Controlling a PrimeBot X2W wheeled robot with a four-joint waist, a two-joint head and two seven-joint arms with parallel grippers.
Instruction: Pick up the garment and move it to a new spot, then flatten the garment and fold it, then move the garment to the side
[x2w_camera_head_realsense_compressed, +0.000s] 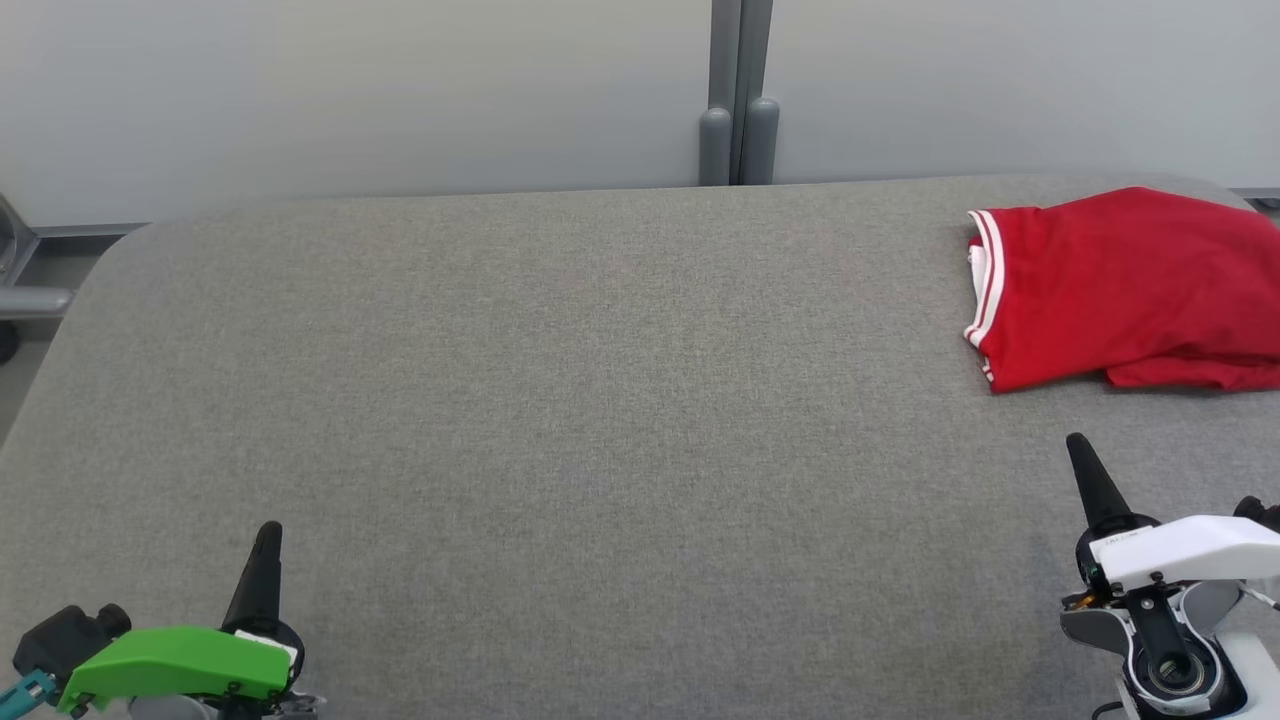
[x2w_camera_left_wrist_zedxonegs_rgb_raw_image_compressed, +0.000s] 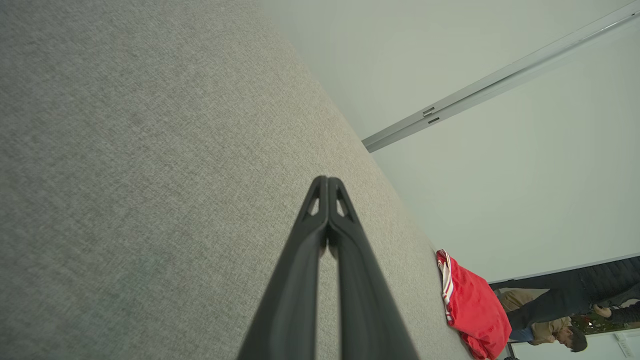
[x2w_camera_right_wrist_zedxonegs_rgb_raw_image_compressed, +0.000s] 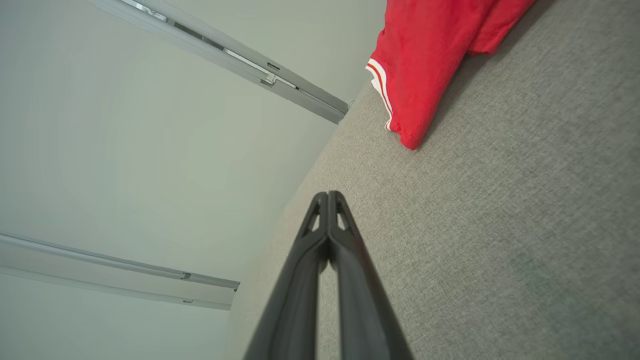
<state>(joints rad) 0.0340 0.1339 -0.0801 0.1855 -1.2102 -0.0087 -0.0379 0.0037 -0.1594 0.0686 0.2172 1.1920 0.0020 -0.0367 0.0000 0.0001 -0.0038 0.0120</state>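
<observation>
No legible text; a tiny unreadable marking (x2w_camera_head_realsense_compressed: 1125, 537) on the white housing (x2w_camera_head_realsense_compressed: 1195, 550) of the right pincer (x2w_camera_head_realsense_compressed: 1078, 447).

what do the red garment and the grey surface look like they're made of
Garment: soft thin matte fabric, likely a jersey knit; it slumps in loose folds, with striped trim. Surface: matte grey woven cloth, maybe upholstery; fine flecked weave shows.

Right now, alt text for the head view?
A red garment with white trim lies at the far right of a grey table. The left tool and right tool are shut at the near corners, clear of it.
</observation>
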